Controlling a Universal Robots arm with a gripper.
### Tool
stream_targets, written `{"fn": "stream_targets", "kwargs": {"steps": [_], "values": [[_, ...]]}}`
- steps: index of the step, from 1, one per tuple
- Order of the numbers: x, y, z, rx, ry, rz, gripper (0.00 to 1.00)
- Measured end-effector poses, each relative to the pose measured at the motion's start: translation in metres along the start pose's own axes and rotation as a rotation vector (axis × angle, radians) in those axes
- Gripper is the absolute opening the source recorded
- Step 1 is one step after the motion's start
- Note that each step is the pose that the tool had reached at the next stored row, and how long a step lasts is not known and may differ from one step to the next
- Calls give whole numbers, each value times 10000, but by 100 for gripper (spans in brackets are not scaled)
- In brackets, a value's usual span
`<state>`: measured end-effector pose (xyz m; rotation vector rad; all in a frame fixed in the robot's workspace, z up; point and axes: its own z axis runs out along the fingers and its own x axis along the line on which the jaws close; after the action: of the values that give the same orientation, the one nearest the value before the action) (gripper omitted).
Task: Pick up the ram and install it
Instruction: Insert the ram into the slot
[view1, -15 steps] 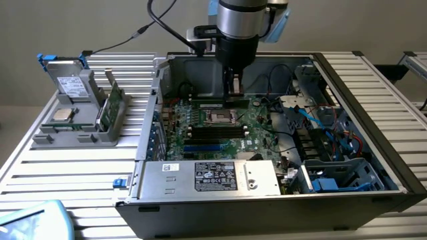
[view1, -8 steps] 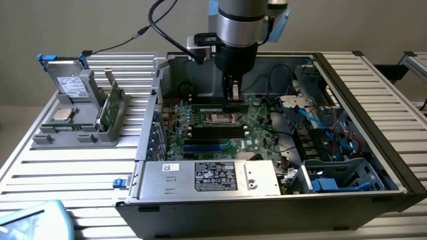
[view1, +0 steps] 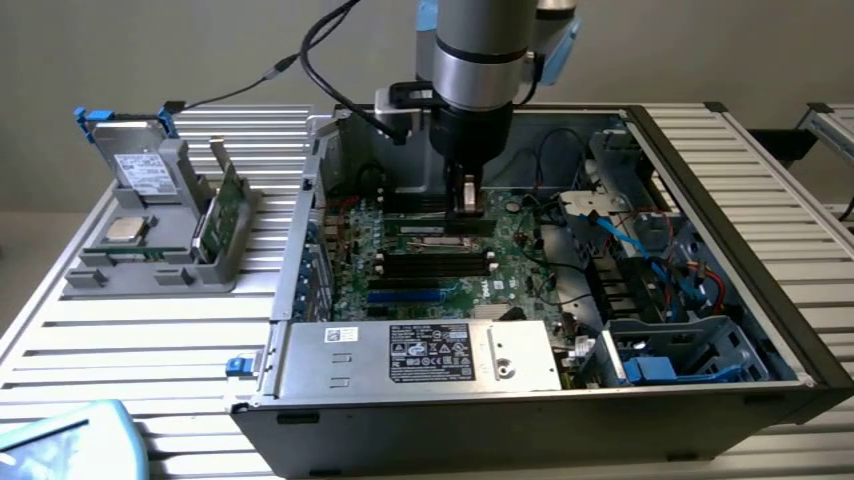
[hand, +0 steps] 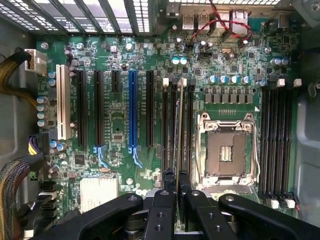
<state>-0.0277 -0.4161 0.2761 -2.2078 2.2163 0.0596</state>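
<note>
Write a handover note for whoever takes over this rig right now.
Gripper: shut on the ram, which is held edge-on.
Ram: inside the open computer case, lined up along the memory slots beside the empty processor socket.
Done: pickup; the ram is at the motherboard.
Left: whether the ram is seated in a slot cannot be told from these views; grip not yet released.

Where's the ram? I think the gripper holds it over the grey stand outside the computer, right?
Not quite. The gripper does hold the ram, but over the green motherboard inside the open computer, not over the grey stand outside. The wrist view shows it edge-on above the black slots.
</note>
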Motion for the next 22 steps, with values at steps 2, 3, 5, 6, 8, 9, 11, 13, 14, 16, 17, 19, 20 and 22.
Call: {"fn": "stream_targets", "kwargs": {"steps": [2,3,5,6,8,9,11,13,14,16,17,19,20,22], "values": [[4,-1,36,0,0,15,14],[5,-2,54,1,0,23,14],[8,-2,90,2,0,39,14],[9,-3,109,2,-1,49,14],[12,-3,144,2,-1,68,14],[13,-4,162,3,-1,79,14],[15,-5,199,4,-1,101,14],[17,-5,235,4,-1,119,14],[18,-5,254,5,-1,127,14],[19,-6,290,5,-2,139,14],[20,-7,309,5,-1,141,14],[21,-7,345,5,-2,143,14],[22,-8,363,5,-2,143,14],[23,-8,399,4,-1,143,14]]}}
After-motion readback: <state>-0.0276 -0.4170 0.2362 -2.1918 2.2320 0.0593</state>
